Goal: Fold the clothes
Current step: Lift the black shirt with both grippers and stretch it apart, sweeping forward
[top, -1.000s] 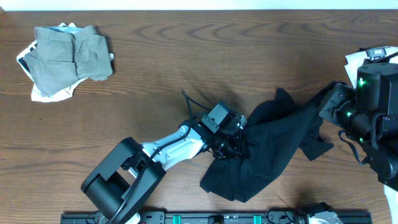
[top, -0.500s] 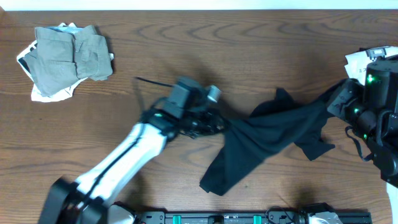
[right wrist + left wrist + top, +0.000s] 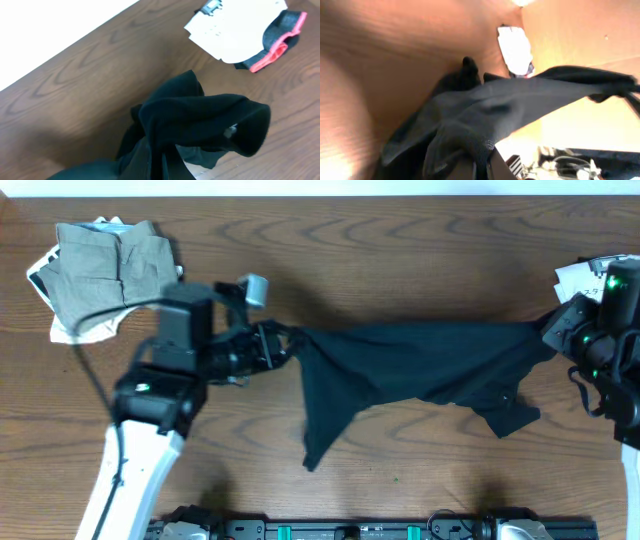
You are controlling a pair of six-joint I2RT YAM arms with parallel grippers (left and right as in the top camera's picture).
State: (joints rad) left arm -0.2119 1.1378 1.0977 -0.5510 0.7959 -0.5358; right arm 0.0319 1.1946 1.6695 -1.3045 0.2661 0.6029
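Black shirt (image 3: 420, 365) hangs stretched across mid-frame, left end effector (image 3: 277, 346) clamped on one end and right end effector (image 3: 548, 332) clamped on the other. It looks soft, light and floppy, sagging and bunching, so hems or shoulders seem the best holds. Khaki-grey pile (image 3: 105, 270) sits upper left on the table (image 3: 400, 240), white paper (image 3: 235, 27) far right. Neither looks to be in the way.

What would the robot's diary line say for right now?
black shirt: stretched between both grippers | left gripper: shut on its left end | right gripper: shut on its right end | khaki-grey clothes: piled far left
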